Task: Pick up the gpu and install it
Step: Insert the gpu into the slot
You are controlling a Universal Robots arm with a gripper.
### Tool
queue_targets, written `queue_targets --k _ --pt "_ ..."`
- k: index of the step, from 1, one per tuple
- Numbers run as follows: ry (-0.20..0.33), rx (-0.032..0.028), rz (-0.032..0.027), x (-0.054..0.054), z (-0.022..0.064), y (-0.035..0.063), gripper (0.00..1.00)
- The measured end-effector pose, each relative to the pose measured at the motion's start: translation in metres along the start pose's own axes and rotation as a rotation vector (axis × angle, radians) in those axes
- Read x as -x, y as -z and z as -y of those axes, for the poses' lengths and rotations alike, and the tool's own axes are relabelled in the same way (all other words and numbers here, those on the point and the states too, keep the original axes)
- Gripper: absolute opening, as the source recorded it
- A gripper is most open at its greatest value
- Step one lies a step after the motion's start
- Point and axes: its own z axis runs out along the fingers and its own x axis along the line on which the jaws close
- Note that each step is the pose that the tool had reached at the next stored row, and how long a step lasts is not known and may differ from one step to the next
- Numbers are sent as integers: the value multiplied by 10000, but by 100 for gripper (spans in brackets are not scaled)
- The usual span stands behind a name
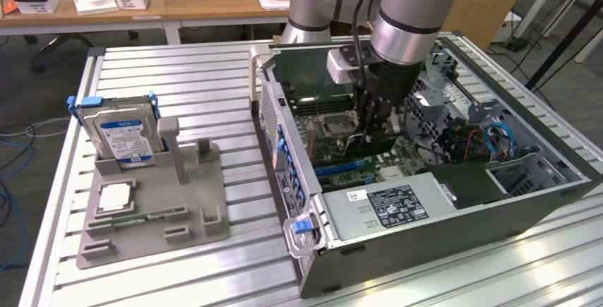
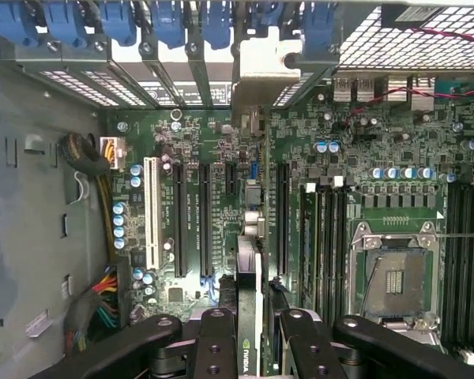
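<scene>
Inside the open computer case (image 1: 452,201), my gripper (image 1: 371,132) reaches down over the motherboard (image 2: 363,158). It is shut on the gpu (image 2: 250,253), a thin dark green card seen edge-on in the wrist view between my black fingers (image 2: 216,339). The card's silver bracket (image 2: 261,67) lies against the rear slot openings beneath the blue latches. The card stands upright among the long black expansion slots (image 2: 179,213). I cannot tell whether its edge sits in a slot.
A grey holder (image 1: 179,215) at the exterior view's left carries an upright hard drive (image 1: 118,132), a square chip (image 1: 113,195) and a narrow memory stick (image 1: 141,217). In the case are the processor socket (image 2: 391,272), the power supply (image 1: 396,205) and cable bundles (image 2: 103,292).
</scene>
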Motion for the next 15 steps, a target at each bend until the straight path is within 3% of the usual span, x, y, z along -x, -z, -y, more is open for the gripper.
queue_targets --k 15 --pt "-2 0 8 28 -110 -107 26"
